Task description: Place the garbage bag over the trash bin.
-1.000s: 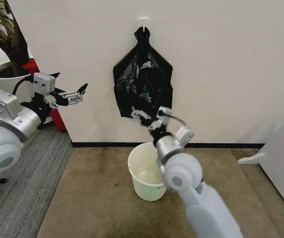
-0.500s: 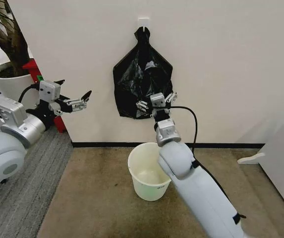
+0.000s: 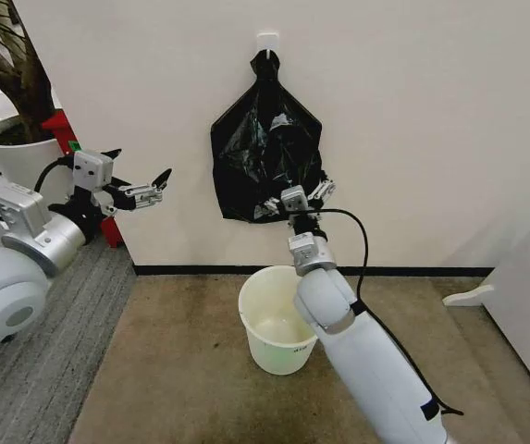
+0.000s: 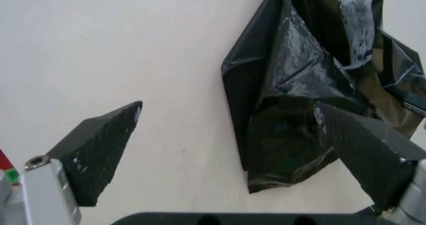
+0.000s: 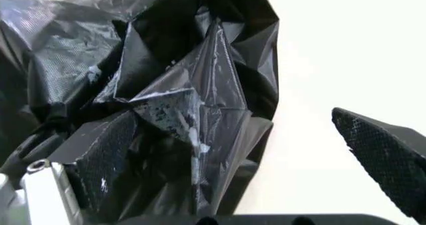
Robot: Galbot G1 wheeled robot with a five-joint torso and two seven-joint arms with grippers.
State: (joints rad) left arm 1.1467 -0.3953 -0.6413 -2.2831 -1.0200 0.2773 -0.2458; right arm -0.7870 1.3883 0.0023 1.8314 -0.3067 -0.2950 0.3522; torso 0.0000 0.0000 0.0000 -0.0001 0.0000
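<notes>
The garbage bag (image 3: 265, 153) is glossy crinkled black plastic, hanging by its gathered top from a white hook (image 3: 266, 41) on the wall. The cream-white trash bin (image 3: 277, 319) stands on the floor right below it. My right gripper (image 3: 294, 198) is open at the bag's lower right corner, one finger (image 5: 109, 150) over the plastic (image 5: 179, 80), the other finger (image 5: 386, 155) off to the side against the wall. My left gripper (image 3: 152, 185) is open too, held in the air left of the bag (image 4: 313, 85) and apart from it.
A large white plant pot (image 3: 19, 153) with a tree stands at the far left, with a red object (image 3: 61, 125) behind it. A white panel (image 3: 523, 296) leans at the right. Brown carpet surrounds the bin; grey carpet lies at left.
My right arm has moved a little near the bag's lower edge and turned its open fingers toward the plastic. The left gripper moved slightly right toward the bag.
</notes>
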